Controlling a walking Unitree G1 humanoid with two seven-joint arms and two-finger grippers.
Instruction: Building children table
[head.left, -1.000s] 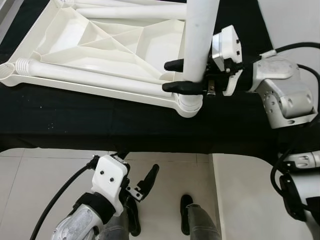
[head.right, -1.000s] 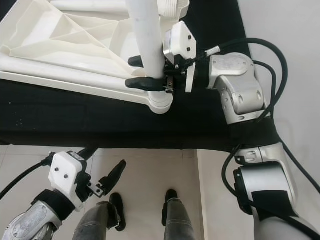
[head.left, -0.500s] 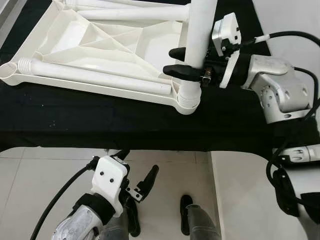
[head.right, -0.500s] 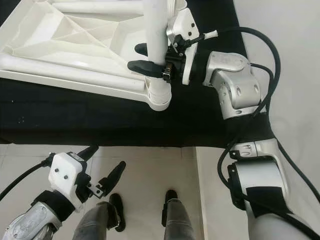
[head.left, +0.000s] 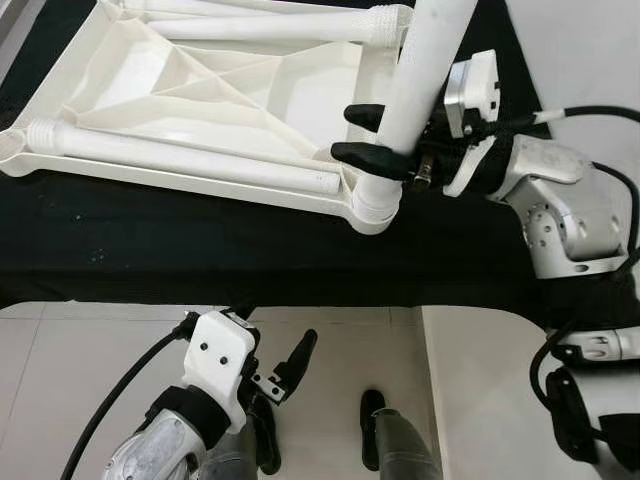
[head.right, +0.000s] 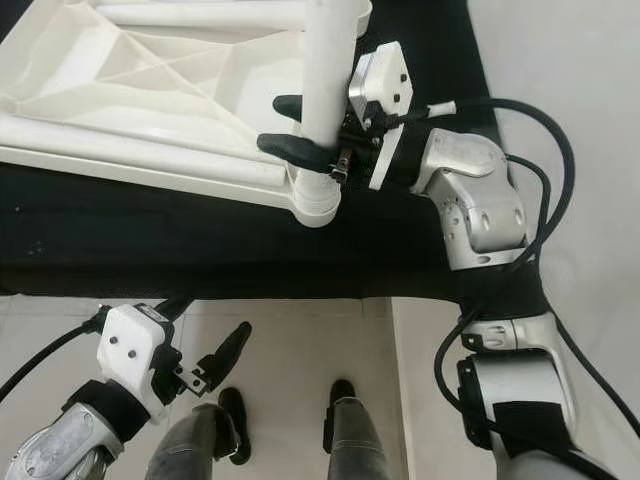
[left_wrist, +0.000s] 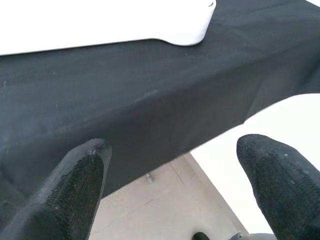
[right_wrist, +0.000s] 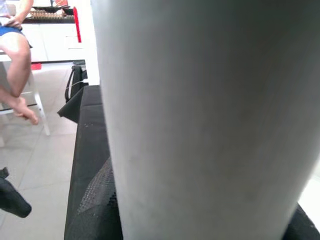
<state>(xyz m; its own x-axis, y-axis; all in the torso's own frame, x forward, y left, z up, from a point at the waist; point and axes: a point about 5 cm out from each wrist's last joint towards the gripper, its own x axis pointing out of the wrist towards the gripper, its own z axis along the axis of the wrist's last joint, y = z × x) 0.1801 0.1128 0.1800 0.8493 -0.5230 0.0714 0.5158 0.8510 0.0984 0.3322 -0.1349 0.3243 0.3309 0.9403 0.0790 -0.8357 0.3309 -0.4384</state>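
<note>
The right gripper (head.left: 368, 135) is clamped around the white table leg (head.left: 420, 80), which now leans to the right where a second ago it stood nearly straight in the corner socket (head.left: 372, 205). The upturned white tabletop (head.left: 200, 85) lies ribbed side up on the black cloth (head.left: 200, 250), three more legs lying across it. Low by the floor, the left gripper (head.left: 282, 375) hangs open, holding nothing.

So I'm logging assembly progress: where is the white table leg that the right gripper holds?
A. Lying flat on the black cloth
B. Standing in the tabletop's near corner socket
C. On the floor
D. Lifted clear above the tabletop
B: the right gripper is shut on the white table leg, whose lower end sits in the corner socket of the upturned tabletop.
</note>
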